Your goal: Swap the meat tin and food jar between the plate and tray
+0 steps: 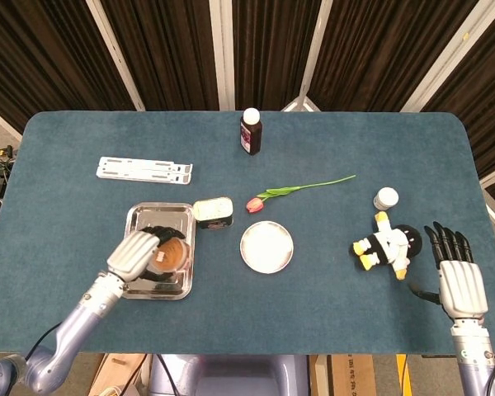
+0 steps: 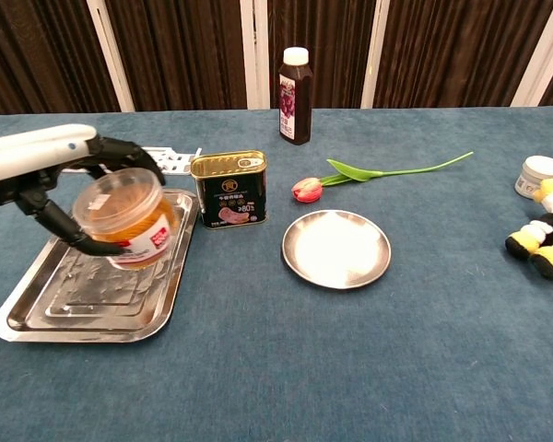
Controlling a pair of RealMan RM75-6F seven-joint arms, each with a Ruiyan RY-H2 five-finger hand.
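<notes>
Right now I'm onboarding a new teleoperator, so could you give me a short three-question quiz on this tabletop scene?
1. True or false: the left hand holds the clear orange-filled food jar above the rectangular steel tray.
2. Multiple choice: the round silver plate holds A) the gold-topped black meat tin, B) the pink tulip, C) nothing.
3. Fill in: the meat tin stands on the ____ table cloth, between tray and plate.

Key: 1 true; 2 C; 3 blue.
</notes>
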